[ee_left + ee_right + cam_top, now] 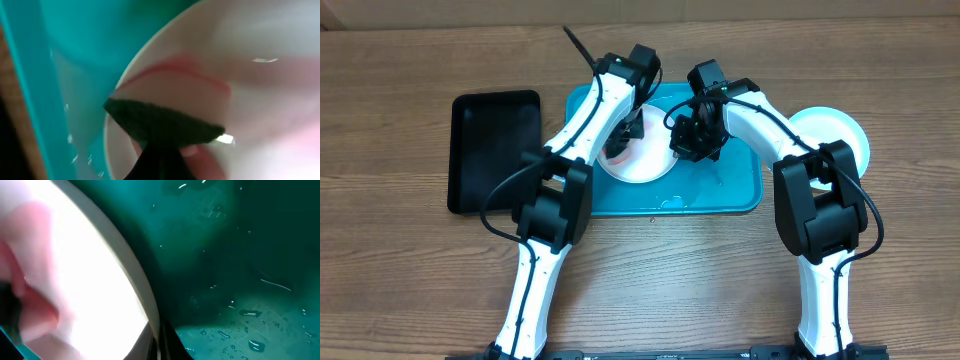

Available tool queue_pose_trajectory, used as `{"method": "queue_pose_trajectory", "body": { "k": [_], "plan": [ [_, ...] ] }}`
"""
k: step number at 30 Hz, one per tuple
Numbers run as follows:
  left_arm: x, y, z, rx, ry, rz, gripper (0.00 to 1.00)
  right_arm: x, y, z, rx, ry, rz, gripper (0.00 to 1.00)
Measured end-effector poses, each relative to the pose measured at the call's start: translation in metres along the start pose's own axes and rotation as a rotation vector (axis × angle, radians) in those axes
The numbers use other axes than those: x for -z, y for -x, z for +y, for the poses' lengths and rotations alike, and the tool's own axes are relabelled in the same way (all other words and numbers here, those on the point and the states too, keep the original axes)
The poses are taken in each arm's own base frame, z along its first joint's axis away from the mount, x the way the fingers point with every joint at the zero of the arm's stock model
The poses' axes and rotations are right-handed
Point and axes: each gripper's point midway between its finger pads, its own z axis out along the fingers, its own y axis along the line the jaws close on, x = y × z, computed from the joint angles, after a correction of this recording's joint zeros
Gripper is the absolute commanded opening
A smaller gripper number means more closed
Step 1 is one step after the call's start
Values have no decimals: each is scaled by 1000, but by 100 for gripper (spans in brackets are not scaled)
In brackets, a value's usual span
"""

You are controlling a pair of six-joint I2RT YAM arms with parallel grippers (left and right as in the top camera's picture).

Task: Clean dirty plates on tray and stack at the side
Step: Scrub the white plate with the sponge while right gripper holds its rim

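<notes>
A white plate [642, 168] with red smears lies at the left end of the turquoise tray [730, 195]. My left gripper [630, 130] is shut on a dark green scrub pad [160, 122] that presses on the plate's smeared face [250, 100]; the fingers [160, 162] show only as a dark shape. My right gripper [695, 142] is shut on the plate's right rim [142, 287], with its fingertips [157, 345] pinching the edge. A pale mint plate [838, 128] sits on the table to the right of the tray. The yellow-green rimmed plate is out of view.
A black rectangular tray [495, 150] lies on the wooden table left of the turquoise tray. Water droplets [250, 330] wet the tray floor. Both arms cross over the tray's far half.
</notes>
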Motion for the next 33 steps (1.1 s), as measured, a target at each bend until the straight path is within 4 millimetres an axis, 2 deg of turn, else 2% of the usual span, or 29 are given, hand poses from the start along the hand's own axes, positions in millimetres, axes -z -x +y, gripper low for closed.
{"method": "queue_pose_trajectory", "body": {
  "k": [3, 7, 9, 13, 16, 20, 23, 25, 28, 31, 33],
  "plan": [
    [0, -15, -9, -89, -84, 81, 4, 0, -1, -1, 2, -3, 4, 4],
    [12, -40, -41, -297, -383, 203, 4, 0, -1, -2, 4, -6, 6, 4],
    [19, -46, -60, -373, -514, 208, 4, 0, -2, -2, 4, -6, 8, 4],
    [27, -32, -89, -440, -635, 107, 4, 0, -2, -2, 2, -6, 8, 4],
    [24, -4, -97, -400, -605, -8, 4, 0, -2, -2, 1, -6, 7, 4],
    [15, 21, -84, -264, -452, -91, 4, 0, -1, -1, -1, -4, 5, 4],
    [8, 28, -57, -130, -272, -109, 4, 0, -1, -1, 2, -3, 4, 4],
    [3, 23, -29, -51, -127, -92, 4, 0, 0, -1, 3, -2, 2, 4],
    [0, 8, -1, -1, 1, -32, 4, 0, 0, -1, 6, -1, 3, 4],
    [0, -11, 3, -23, 3, 51, 4, 0, -1, 0, 13, 0, 4, 4],
    [1, -24, -8, -102, -75, 117, 4, 0, -2, -1, 15, -3, 8, 4]
  ]
}}
